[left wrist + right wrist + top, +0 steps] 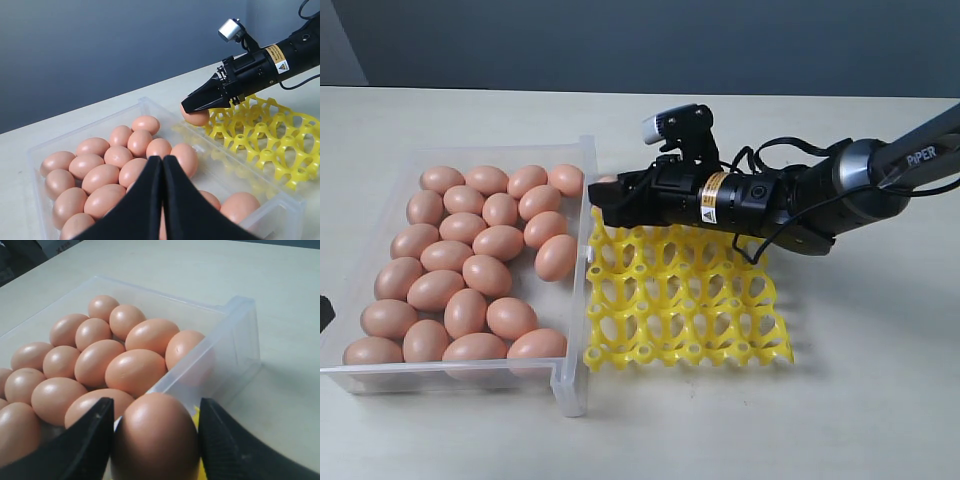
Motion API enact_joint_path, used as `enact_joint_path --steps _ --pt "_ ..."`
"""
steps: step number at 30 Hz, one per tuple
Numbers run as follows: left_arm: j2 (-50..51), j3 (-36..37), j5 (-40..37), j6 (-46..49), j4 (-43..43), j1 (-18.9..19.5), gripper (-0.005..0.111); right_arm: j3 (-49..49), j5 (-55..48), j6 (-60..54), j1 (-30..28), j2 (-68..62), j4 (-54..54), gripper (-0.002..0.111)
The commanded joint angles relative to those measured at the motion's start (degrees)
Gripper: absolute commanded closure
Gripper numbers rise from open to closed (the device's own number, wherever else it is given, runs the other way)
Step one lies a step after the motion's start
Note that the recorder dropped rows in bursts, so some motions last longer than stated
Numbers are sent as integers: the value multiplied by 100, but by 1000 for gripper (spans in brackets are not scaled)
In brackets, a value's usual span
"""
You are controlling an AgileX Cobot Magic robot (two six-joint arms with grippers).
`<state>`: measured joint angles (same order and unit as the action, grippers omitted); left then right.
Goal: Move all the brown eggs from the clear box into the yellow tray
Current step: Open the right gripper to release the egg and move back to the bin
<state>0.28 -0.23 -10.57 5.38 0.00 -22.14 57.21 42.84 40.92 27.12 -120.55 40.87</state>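
Many brown eggs [485, 273] lie packed in the clear box [588, 205] on the left. The yellow tray [690, 300] sits right beside it, and every cup I can see is bare. My right gripper [605, 200] is shut on one brown egg [157, 435], which hangs over the tray's far corner just outside the box wall [235, 340]. The left wrist view shows that egg [195, 118] under the black fingers [205, 97]. My left gripper [162, 165] is shut with nothing in it, hovering off the left side of the box.
The pale tabletop [860, 400] runs around both containers. The right arm [820, 200] with its cables stretches across the tray's far side. A dark wall [620, 40] stands behind the table.
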Motion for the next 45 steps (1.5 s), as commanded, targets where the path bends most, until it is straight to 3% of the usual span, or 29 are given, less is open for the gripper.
enact_joint_path --steps 1,8,13,21,27,30,32,36,39,42,45 --pt "-28 23 26 -23 0 -32 106 29 -104 -37 -5 0 -30 60" --pt "-28 23 26 -23 0 -32 106 29 -317 -37 -5 0 22 60" --pt "-28 23 26 -23 0 -32 106 29 -354 -37 -5 0 80 43" --pt "-28 23 26 -23 0 -32 106 29 -383 61 -5 259 80 43" --pt "-28 23 26 -23 0 -32 106 29 -1683 485 34 1368 587 43" --pt "-28 23 22 -23 -32 -32 106 29 -1396 1737 439 1556 1864 47" --pt "-28 23 22 -23 -32 -32 106 44 -1614 1737 772 1554 2081 49" --pt "-28 23 22 -23 -32 -32 106 410 -3111 1737 1541 1491 2761 49" --pt "-28 23 22 -23 -32 -32 106 773 -3683 1737 2148 1330 4115 49" --pt "-28 23 22 -23 -32 -32 106 921 -4736 1703 2357 1052 4716 49" --pt "-28 23 22 -23 -32 -32 106 934 -5155 847 2367 744 4538 50"
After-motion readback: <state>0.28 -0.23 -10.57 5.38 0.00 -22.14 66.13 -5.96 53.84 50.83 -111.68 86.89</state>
